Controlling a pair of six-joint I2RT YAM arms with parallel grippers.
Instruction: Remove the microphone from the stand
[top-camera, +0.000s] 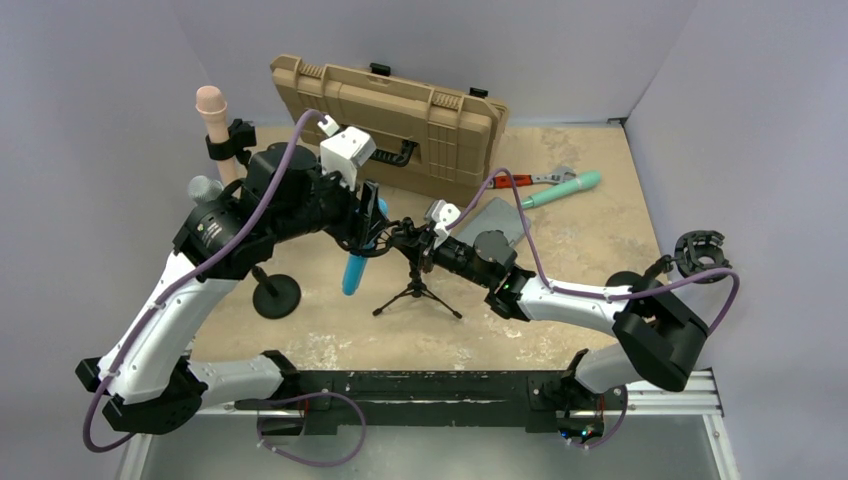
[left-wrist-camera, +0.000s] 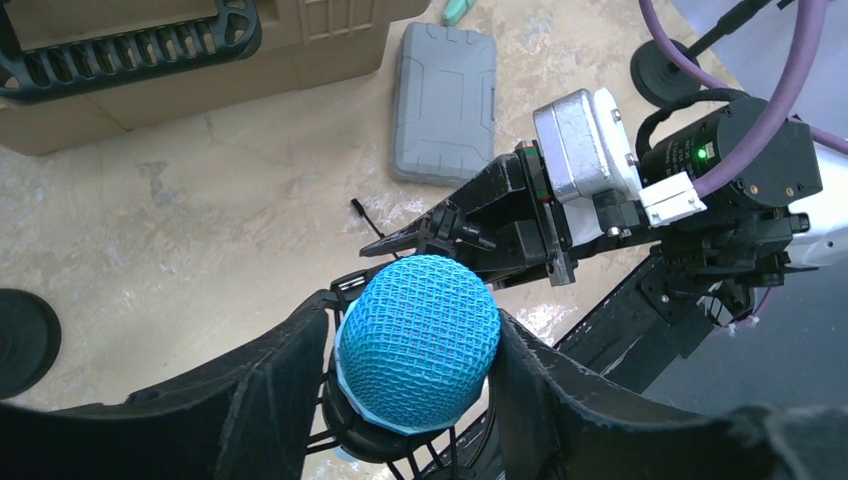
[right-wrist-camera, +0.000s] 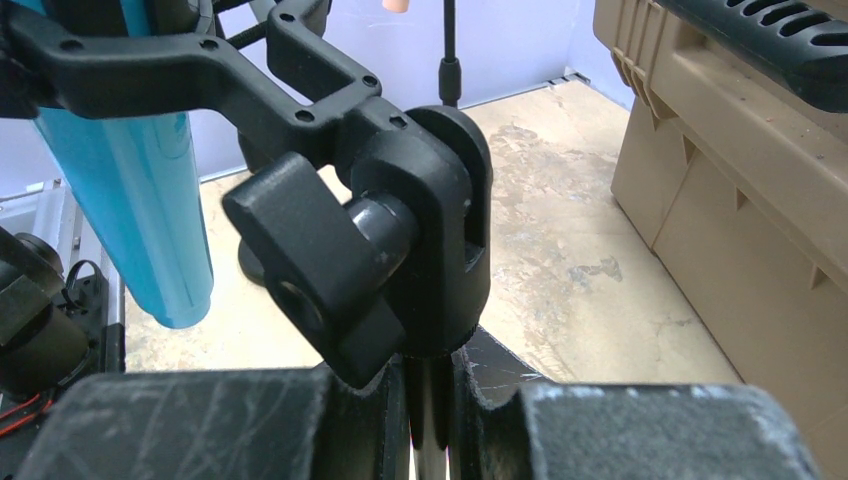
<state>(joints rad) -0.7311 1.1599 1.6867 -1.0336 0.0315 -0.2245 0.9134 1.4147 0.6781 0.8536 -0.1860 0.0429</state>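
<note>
Left wrist view is showing the left gripper (left-wrist-camera: 415, 338) with jaws squeezing the microphone (left-wrist-camera: 418, 325) head, which is sitting in the stand (right-wrist-camera: 440, 200) clip; at its one o'clock the right gripper (right-wrist-camera: 430, 400) is clamping the post. Pulling free is remaining.

Both arms — left arm (top-camera: 165, 300), right arm (top-camera: 575, 300) — have white shells and black joints, each trailed by a purple cable (left-wrist-camera: 780, 100). The right gripper (right-wrist-camera: 430, 400) has scuffed black fingers (right-wrist-camera: 200, 420); a green light (left-wrist-camera: 697, 155) glows on one motor.
</note>
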